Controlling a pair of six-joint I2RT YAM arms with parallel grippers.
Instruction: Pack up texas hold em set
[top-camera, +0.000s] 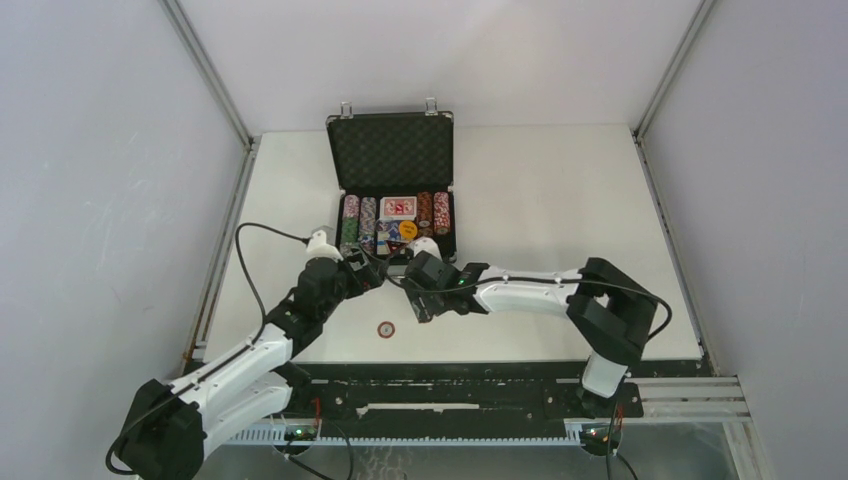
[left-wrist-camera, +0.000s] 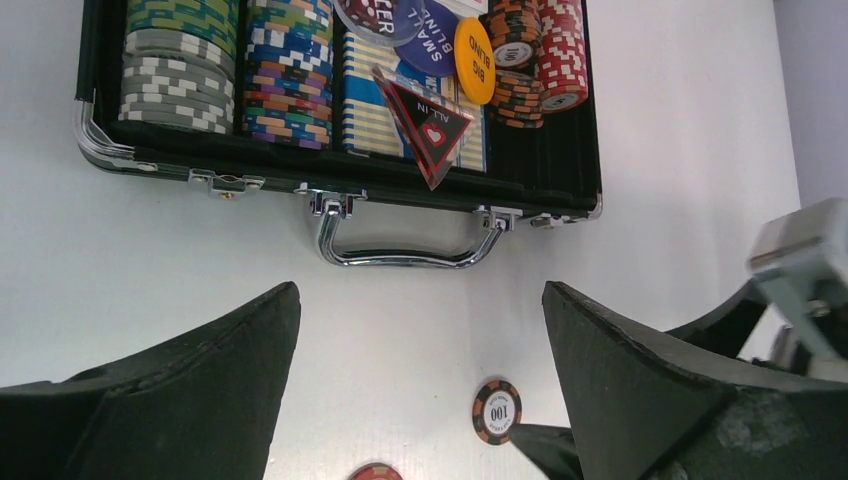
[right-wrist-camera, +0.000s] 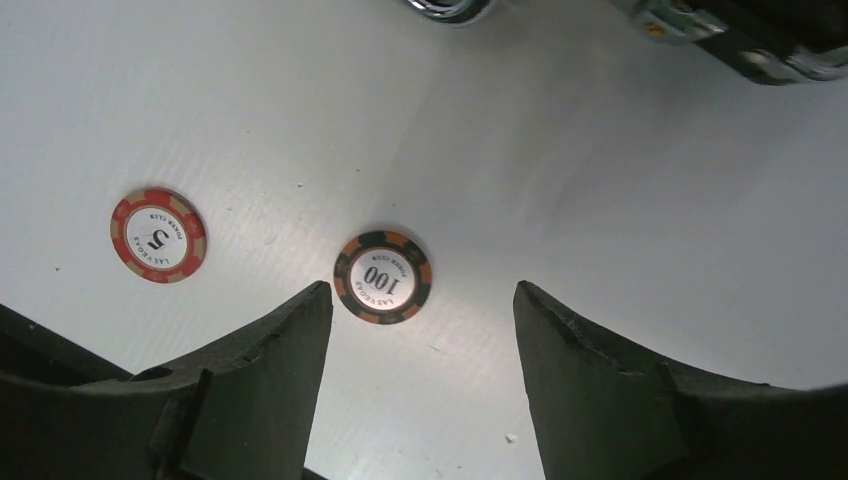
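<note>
- The right claw (right-wrist-camera: 420, 300) stands wide and holds nothing. A black-and-orange round "100" chip (right-wrist-camera: 382, 277) lies flat on the white surface (right-wrist-camera: 620, 200) between its fingers.
- A red round "5" chip (right-wrist-camera: 158, 235) lies near it, apart.
- The left claw (left-wrist-camera: 420, 295) gapes wide and empty, facing the metal handle (left-wrist-camera: 400, 258) of the black silver-edged case (left-wrist-camera: 300, 160), which is open and holds striped chip stacks (left-wrist-camera: 180, 60).

The case (left-wrist-camera: 300, 165) sits by the surface's (top-camera: 560, 200) far edge; before its handle (left-wrist-camera: 405, 258) lie the 100 chip (right-wrist-camera: 382, 277) and, nearer the near edge, the 5 chip (right-wrist-camera: 158, 235).
</note>
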